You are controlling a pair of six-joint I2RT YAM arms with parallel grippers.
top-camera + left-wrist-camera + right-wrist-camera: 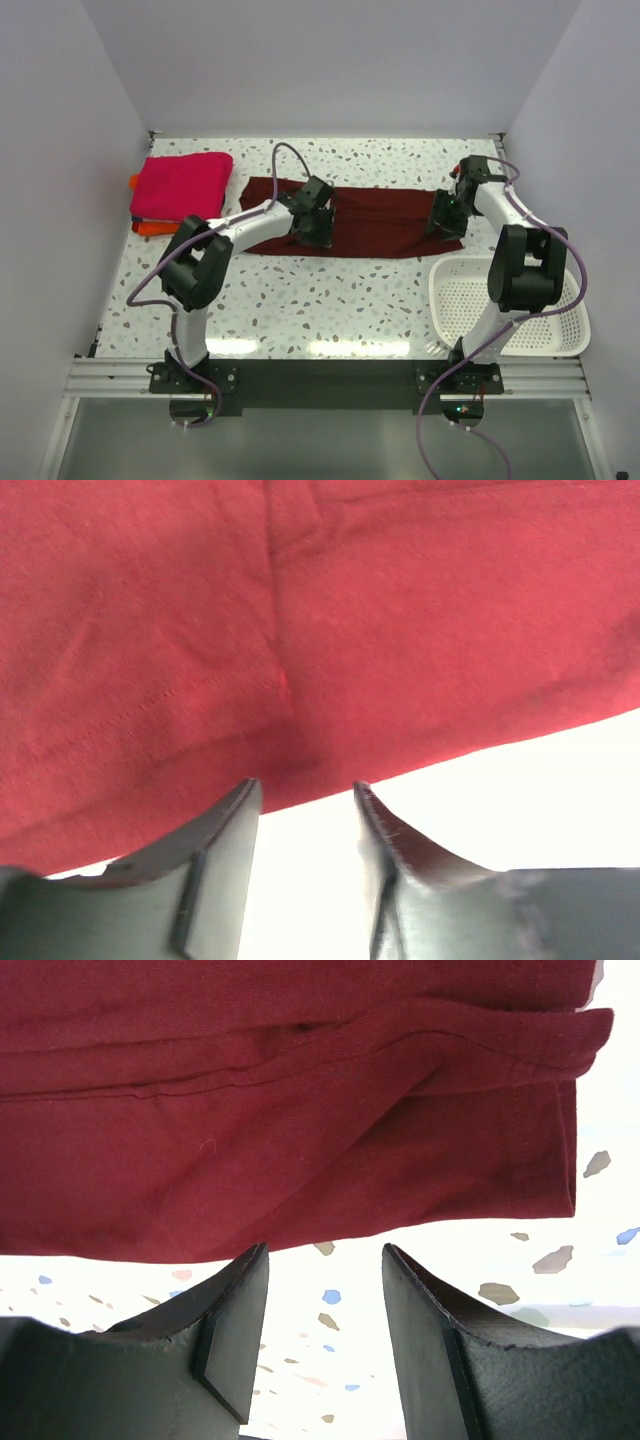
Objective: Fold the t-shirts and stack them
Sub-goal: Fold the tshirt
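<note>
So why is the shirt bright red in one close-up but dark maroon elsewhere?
Left wrist view: overexposed, so the maroon shirt turns bright red and the table burns out to plain white. Right wrist view: truer maroon, table speckles visible. Top view: even light, some glare patches along the table's near edge.

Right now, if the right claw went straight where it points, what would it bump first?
The right gripper would probably meet the near edge of the dark maroon t-shirt first, just ahead of its open fingers. Depth is unclear, so it might graze the table instead.
</note>
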